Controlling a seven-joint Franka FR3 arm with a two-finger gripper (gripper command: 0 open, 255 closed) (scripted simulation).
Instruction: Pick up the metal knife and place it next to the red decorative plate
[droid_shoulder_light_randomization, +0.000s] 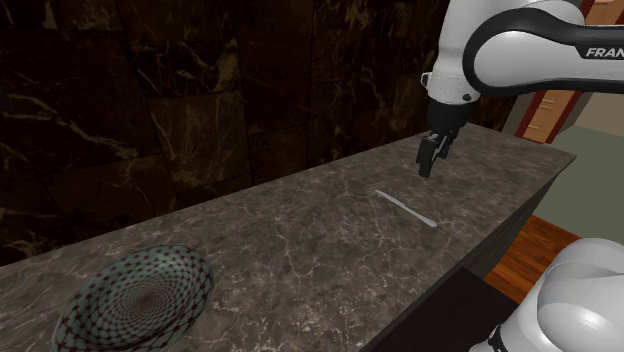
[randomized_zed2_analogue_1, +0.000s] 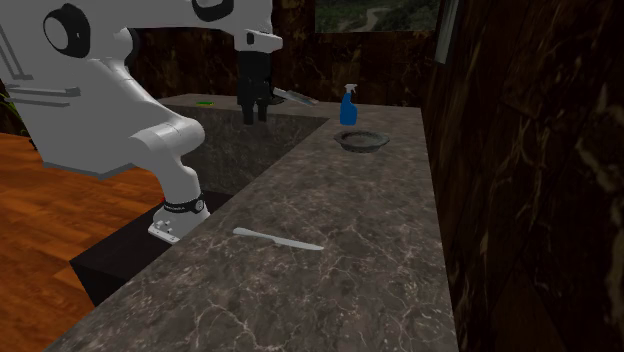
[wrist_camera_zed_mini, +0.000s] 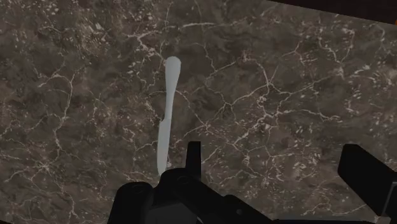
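The knife (droid_shoulder_light_randomization: 405, 209), slim and pale grey, lies flat on the dark veined tabletop (droid_shoulder_light_randomization: 300, 250), with nothing touching it.

In the shoulder view, the plate (droid_shoulder_light_randomization: 135, 300) sits at the far left. It is a shallow round dish with a dark netted pattern on grey-green. The knife is well apart from it, at about 2 o'clock. The tool (droid_shoulder_light_randomization: 432, 160) hangs in the air at roughly 1 o'clock from the knife, pointing down under the white arm (droid_shoulder_light_randomization: 455, 60).

In the second exterior view, the arm (randomized_zed2_analogue_1: 130, 110) stands at the left above a wooden floor (randomized_zed2_analogue_1: 50, 200). The tool (randomized_zed2_analogue_1: 250, 115) hangs from it, and the knife (randomized_zed2_analogue_1: 277, 238) lies at about 6 o'clock from the tool, near the tabletop edge on the arm's side. At about 1 o'clock from the knife, farther along, are a blue spray bottle (randomized_zed2_analogue_1: 348, 105) and the plate (randomized_zed2_analogue_1: 362, 140), which sits just in front of the bottle. A dark marble wall (randomized_zed2_analogue_1: 530, 150) closes the right side.

In the wrist view, the tool (wrist_camera_zed_mini: 280, 167) is open. Its fingers (wrist_camera_zed_mini: 366, 178) stand wide apart with bare tabletop between them. The knife (wrist_camera_zed_mini: 167, 114) lies outside that gap, just beside one finger, with its rounded end pointing away from the tool.
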